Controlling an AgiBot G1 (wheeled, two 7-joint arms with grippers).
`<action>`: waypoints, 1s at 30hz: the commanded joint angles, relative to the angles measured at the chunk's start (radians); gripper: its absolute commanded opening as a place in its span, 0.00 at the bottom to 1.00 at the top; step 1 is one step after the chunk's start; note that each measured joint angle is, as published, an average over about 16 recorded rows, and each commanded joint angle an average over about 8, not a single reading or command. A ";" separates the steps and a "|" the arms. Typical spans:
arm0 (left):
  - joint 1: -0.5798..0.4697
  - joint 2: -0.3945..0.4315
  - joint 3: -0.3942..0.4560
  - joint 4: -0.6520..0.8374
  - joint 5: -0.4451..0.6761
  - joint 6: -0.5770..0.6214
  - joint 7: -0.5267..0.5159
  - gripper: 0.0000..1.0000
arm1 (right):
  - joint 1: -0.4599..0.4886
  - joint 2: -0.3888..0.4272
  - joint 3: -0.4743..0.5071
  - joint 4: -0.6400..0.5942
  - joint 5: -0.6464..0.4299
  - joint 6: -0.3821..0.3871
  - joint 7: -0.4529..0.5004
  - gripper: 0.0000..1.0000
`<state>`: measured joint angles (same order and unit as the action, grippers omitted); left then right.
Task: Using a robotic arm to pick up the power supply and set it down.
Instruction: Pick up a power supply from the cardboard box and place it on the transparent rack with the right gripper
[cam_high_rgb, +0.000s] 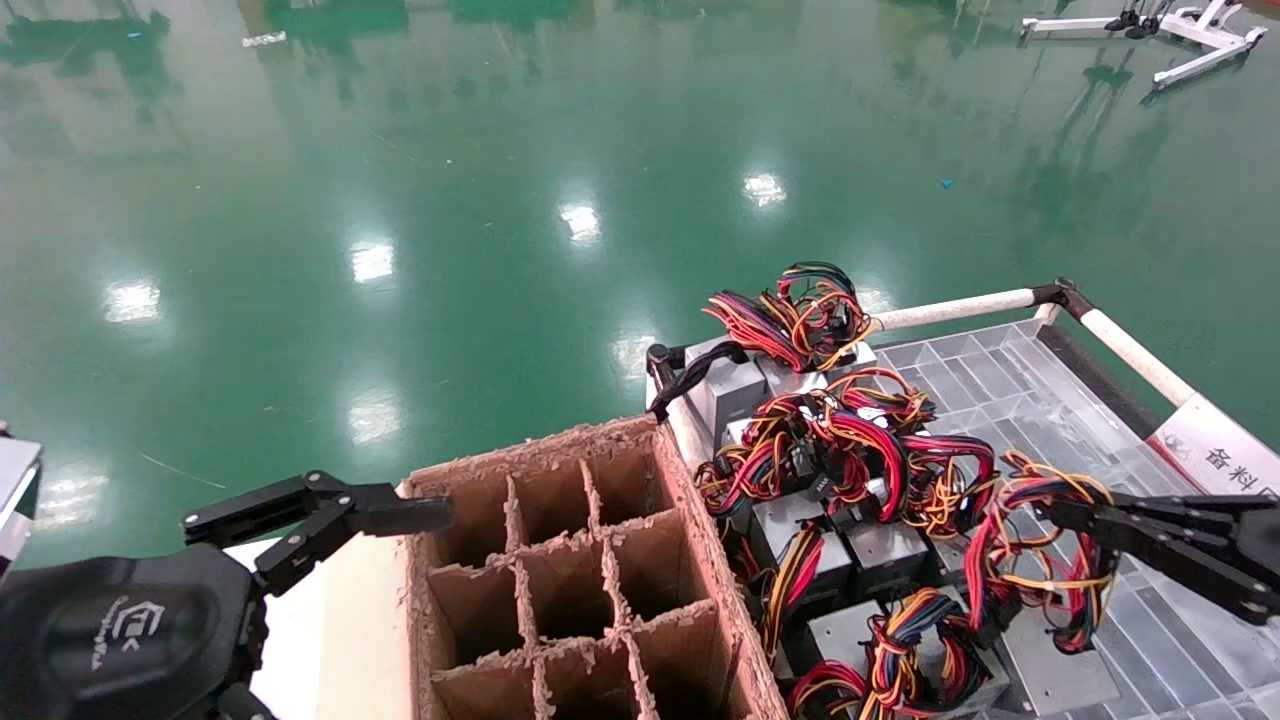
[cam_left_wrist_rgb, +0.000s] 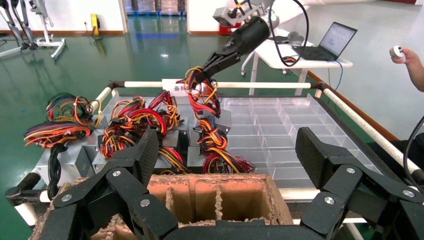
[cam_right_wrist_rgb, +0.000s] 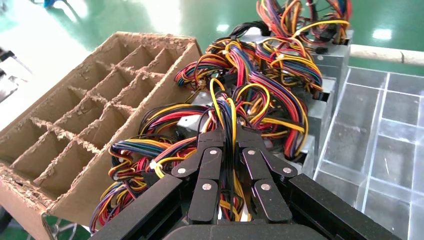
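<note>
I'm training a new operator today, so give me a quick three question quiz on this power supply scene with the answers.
1. True or false: the right gripper is shut on a wire bundle.
2. Which gripper hangs open beside the cardboard box: A left, B right?
3. Fill in: the power supplies sit in a clear plastic ____.

Key: 1 true. 2 A, the left gripper. 3 tray.
</note>
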<state>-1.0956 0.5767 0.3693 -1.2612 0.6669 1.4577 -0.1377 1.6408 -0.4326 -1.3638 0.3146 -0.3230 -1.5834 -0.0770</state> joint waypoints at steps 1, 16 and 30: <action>0.000 0.000 0.000 0.000 0.000 0.000 0.000 1.00 | -0.027 0.009 0.007 -0.006 0.027 -0.002 -0.003 0.00; 0.000 0.000 0.000 0.000 0.000 0.000 0.000 1.00 | -0.136 0.104 0.010 0.041 0.123 0.001 0.001 0.00; 0.000 0.000 0.000 0.000 0.000 0.000 0.000 1.00 | -0.163 0.029 0.008 -0.018 0.151 0.018 -0.002 0.81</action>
<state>-1.0955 0.5766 0.3695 -1.2611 0.6668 1.4575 -0.1376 1.4791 -0.3952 -1.3559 0.3030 -0.1731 -1.5667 -0.0788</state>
